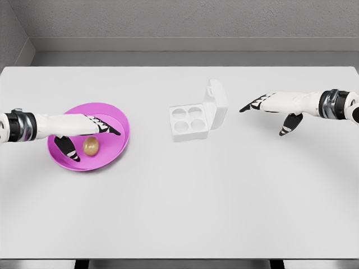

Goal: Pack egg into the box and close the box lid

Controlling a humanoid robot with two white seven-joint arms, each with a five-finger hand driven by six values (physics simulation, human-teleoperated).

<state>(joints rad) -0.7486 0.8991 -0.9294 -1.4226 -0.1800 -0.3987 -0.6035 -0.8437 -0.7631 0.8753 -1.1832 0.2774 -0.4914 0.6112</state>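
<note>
Brown egg (91, 145) below left fingers (106, 126).

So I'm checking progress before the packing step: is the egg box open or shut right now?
Open. The egg box has its lid standing up to the right of four empty cups; the egg lies in the pink plate.

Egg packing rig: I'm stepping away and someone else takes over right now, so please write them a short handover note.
Left hand: open, fingers spread above the pink plate, over the egg, holding nothing.
Right hand: open, hovering over the table to the right of the box, holding nothing.
Egg: lying on the pink plate at the table's left, not grasped.
Box: white, near the table's middle, lid standing open, all four cups empty.
Done: nothing packed yet.
Left: grasp the egg, set it in a cup, close the lid.
</note>
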